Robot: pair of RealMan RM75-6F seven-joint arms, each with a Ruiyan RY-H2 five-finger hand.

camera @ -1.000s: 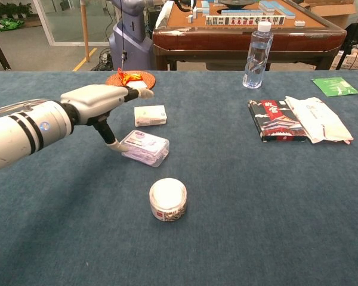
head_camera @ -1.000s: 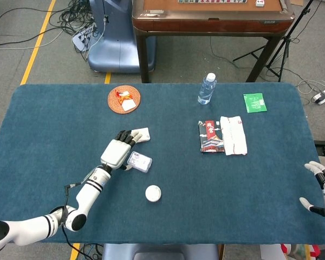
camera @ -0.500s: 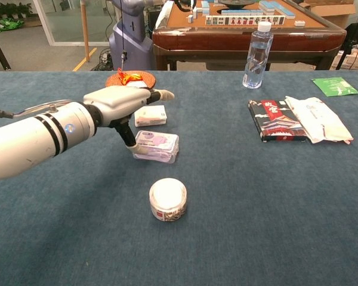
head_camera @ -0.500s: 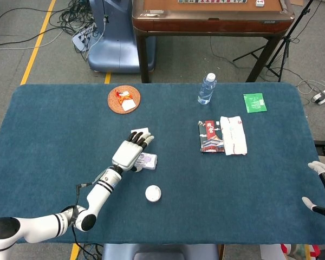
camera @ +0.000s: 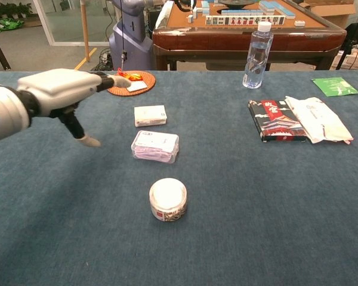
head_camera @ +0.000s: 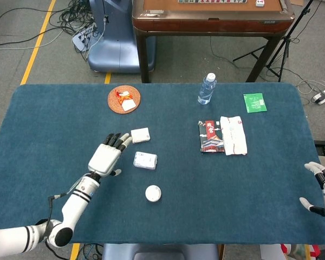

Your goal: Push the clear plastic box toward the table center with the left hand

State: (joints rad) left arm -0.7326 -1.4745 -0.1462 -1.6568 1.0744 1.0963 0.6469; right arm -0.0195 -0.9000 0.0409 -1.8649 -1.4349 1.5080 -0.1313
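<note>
The clear plastic box (head_camera: pixel 145 161) (camera: pixel 155 146) lies flat on the blue table, left of the middle, with purple contents showing through. My left hand (head_camera: pixel 106 156) (camera: pixel 62 91) hovers to the left of it, a clear gap apart, fingers spread and holding nothing. My right hand (head_camera: pixel 324 189) shows only at the head view's lower right edge, open at the table's corner, far from the box.
A small white box (head_camera: pixel 140 135) (camera: pixel 150 115) lies just behind the clear box. A round white tub (head_camera: pixel 153 193) (camera: pixel 167 199) stands in front of it. A woven coaster (head_camera: pixel 124 99), a water bottle (head_camera: pixel 207 89), two packets (head_camera: pixel 222 136) and a green packet (head_camera: pixel 254 102) lie further off.
My left hand pushed the clear box rightward, then let it be and drew back to the left. The box now lies alone. The right hand stayed put.
</note>
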